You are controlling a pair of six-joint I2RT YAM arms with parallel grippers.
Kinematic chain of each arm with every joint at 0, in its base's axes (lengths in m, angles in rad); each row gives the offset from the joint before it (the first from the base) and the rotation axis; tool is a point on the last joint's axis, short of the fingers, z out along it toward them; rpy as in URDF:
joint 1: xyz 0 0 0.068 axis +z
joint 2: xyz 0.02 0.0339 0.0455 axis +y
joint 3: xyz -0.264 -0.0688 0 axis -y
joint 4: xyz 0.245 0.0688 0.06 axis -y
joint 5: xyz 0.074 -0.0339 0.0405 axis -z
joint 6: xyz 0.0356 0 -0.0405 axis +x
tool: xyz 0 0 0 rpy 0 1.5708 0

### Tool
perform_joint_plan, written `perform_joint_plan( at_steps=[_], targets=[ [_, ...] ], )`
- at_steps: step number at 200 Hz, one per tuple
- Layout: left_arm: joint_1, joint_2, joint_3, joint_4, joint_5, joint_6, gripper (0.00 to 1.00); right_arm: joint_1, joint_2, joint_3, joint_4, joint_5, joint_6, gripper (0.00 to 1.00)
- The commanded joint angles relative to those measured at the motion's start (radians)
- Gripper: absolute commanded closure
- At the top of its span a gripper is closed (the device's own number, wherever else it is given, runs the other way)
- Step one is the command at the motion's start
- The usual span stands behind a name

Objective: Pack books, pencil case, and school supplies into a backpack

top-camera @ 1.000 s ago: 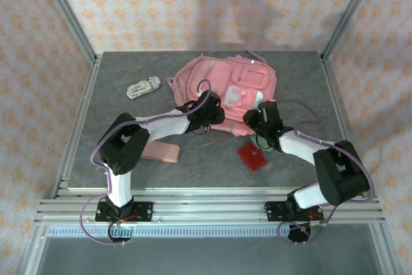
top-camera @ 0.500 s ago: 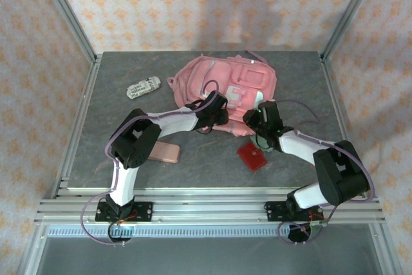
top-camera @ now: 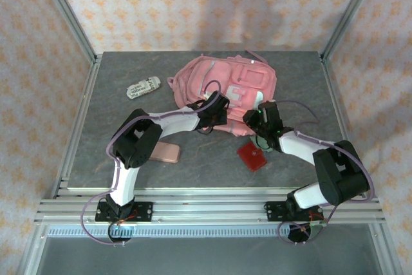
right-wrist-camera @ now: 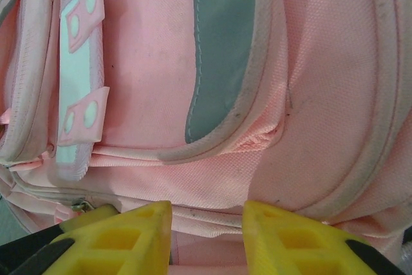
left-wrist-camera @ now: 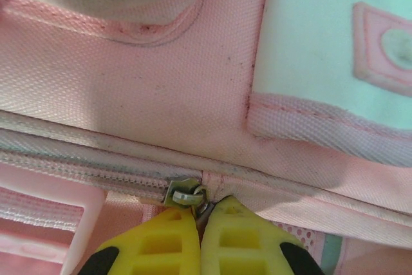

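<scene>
Two arms are working at the pink backpack [top-camera: 225, 85], which lies flat in the far middle of the bench [top-camera: 309, 82]. The step in hand, as I judge it, is the opening of the bag, so the packing itself is not yet begun.

In the left wrist view, the left gripper [left-wrist-camera: 201, 218] has its yellow jaws pressed together, and they pinch the small metal zipper pull [left-wrist-camera: 185, 194], which sits on the zipper line running across the fabric. How much of this zipper is open I cannot tell from so close.

The right gripper [right-wrist-camera: 206, 222] is at the near edge of the bag, beside a grey reflective stripe. Its jaws stand partly apart with pink fabric between them. Whether they press this fabric or only stand over it, I cannot tell.

Some loose things wait on the bench. A red square pad [top-camera: 252, 156] lies just near the right arm, apart from the bag. A flat pink item [top-camera: 164, 153] lies partly under the left arm, and a pale patterned item [top-camera: 143, 87] lies to the left of the bag.

The next move calls probably for a steady pull of the left arm along the zipper line, while the bag is kept from sliding. If the soft fabric bunches or the bag follows the pull, the slider may jam or slip from the jaws.
</scene>
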Motion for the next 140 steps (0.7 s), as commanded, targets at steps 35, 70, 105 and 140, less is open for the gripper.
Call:
perform_joint_plan(
  at_steps=[35, 70, 105, 140],
  targets=[
    [0.025, -0.088, -0.026, -0.081, -0.031, 0.105, 1.00, -0.003, 0.029, -0.019, -0.048, 0.014, 0.003, 0.65],
    [0.040, -0.080, 0.014, -0.205, -0.071, 0.205, 1.00, -0.004, 0.043, -0.003, -0.086, 0.036, -0.009, 0.65],
    [0.040, -0.071, 0.072, -0.332, -0.197, 0.314, 1.00, -0.004, 0.055, 0.014, -0.114, 0.060, -0.012, 0.65],
    [0.047, -0.073, 0.087, -0.403, -0.327, 0.393, 1.00, -0.004, 0.070, 0.026, -0.143, 0.084, -0.014, 0.66]
  ],
)
